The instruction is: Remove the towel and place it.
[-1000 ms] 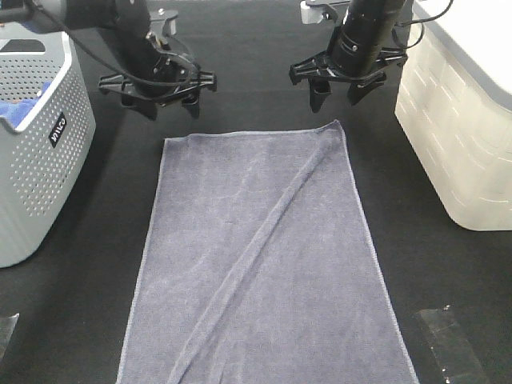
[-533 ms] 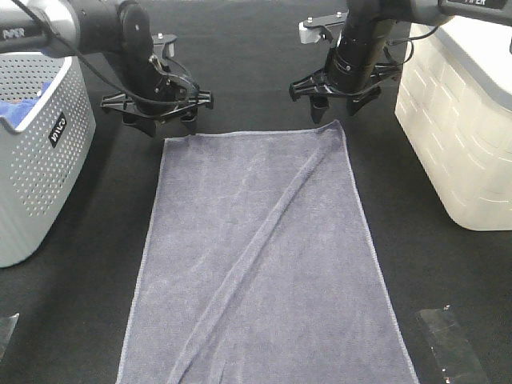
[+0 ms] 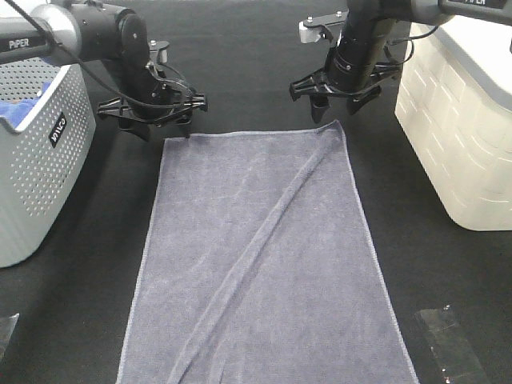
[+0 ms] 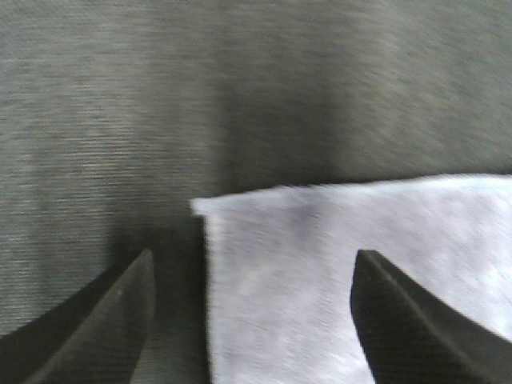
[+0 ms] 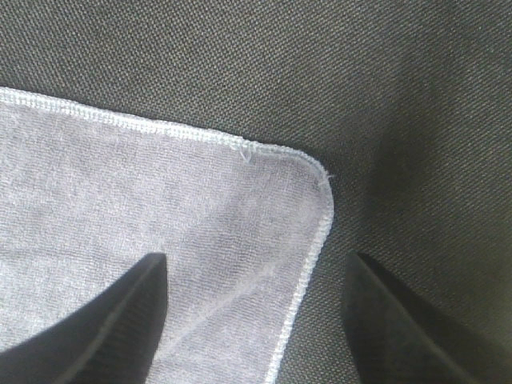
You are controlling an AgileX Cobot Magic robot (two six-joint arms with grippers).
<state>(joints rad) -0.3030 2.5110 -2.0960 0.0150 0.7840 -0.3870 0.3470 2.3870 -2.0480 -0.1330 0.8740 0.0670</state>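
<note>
The slate-grey towel [image 3: 264, 256] lies spread flat on the black table, with one diagonal crease running from its far right corner to the near left. My left gripper [image 3: 156, 124] hovers open just above the towel's far left corner [image 4: 264, 240]. My right gripper [image 3: 334, 106] hangs open over the far right corner [image 5: 304, 176]. In both wrist views the dark fingertips [image 4: 120, 312] [image 5: 136, 304] straddle a corner with nothing between them.
A grey perforated basket [image 3: 36, 160] holding a bright blue cloth [image 3: 18, 108] stands at the left. A white woven bin [image 3: 464, 120] stands at the right. Clear tape strips [image 3: 448, 344] lie on the black table surface [image 3: 256, 64] near the front corners.
The left gripper has moved a little left and lower toward the towel's far left corner. The right gripper dropped slightly and then held still. The towel has not moved.
</note>
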